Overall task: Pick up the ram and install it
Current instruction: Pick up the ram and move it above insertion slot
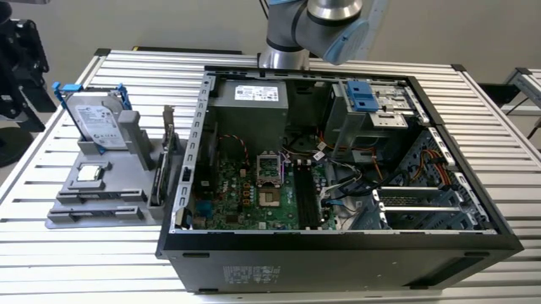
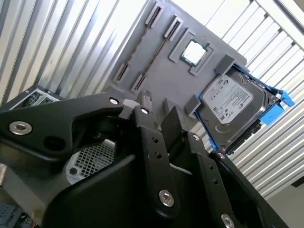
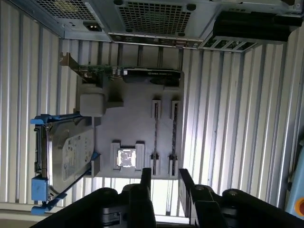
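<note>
The ram (image 3: 174, 133) stands on edge in the clipped rails of a grey holder (image 3: 137, 123), with a second thin stick (image 3: 156, 128) parallel beside it. In the second wrist view the ram (image 2: 156, 54) appears as a thin dark line on that holder. My gripper (image 3: 165, 183) hovers above the holder's edge near the sticks' ends, open, with nothing between its black fingers (image 3: 146, 183). The second wrist view has the gripper (image 2: 157, 107) well clear of the sticks. The long black motherboard slots (image 1: 303, 196) lie inside the open computer case (image 1: 338, 247).
The holder (image 1: 101, 190) sits on the slatted table at the exterior view's left, beside the case. It also carries a hard drive in a blue bracket (image 1: 97, 123), a processor chip (image 1: 90, 171) and an upright card (image 1: 166, 152). Cables and drive cages crowd the case.
</note>
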